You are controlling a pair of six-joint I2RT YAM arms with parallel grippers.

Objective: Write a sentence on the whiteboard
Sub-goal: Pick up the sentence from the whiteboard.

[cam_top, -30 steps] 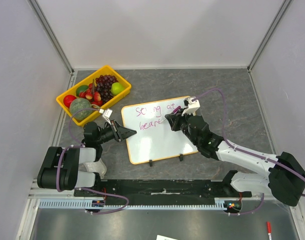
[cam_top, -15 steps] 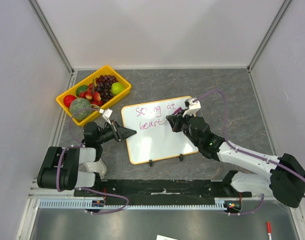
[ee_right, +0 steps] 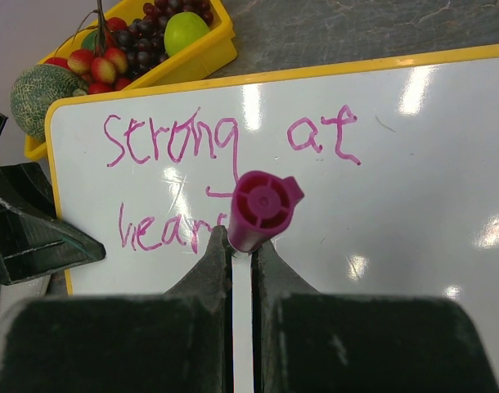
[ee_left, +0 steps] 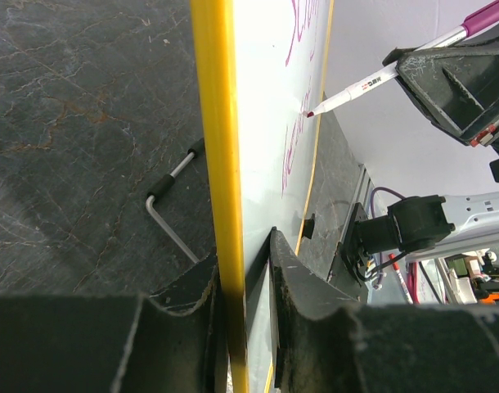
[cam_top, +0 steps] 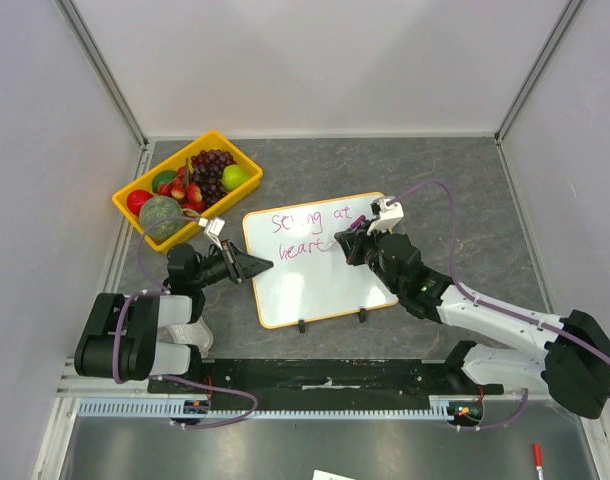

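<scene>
Our left pincer (cam_top: 251, 266) is clamped on the left edge of the whiteboard (cam_top: 325, 285). In the left wrist view its two fingers (ee_left: 286, 270) press the board's yellow rim from either side, with no gap between pad and rim. Our right pincer (cam_top: 343, 243) is closed on a marker (ee_right: 262, 205) with a magenta cap. The right wrist view shows both fingers tight against the barrel. From the left wrist we see the marker's tip touching the white surface beside the second line of writing.

The whiteboard sits about midway across the table (cam_top: 455, 190), nearer the near edge than the far one, and its two black clip feet (cam_top: 301, 325) point toward the near edge. It is propped at a slant. It is well apart from the far edge and the right edge, and dark tabletop shows between. A yellow fruit tray (cam_top: 240, 152) sits toward the far left corner, near the board's far left corner but not touching it. Our left pincer lies nearer the near edge than the tray.

The sentence (ee_right: 202, 143) is in thin magenta strokes on the far half of the board. The first line reads "Strong at". The second begins "hear", and the marker hides what follows in the right wrist view. From above that line reads roughly "heart".
</scene>
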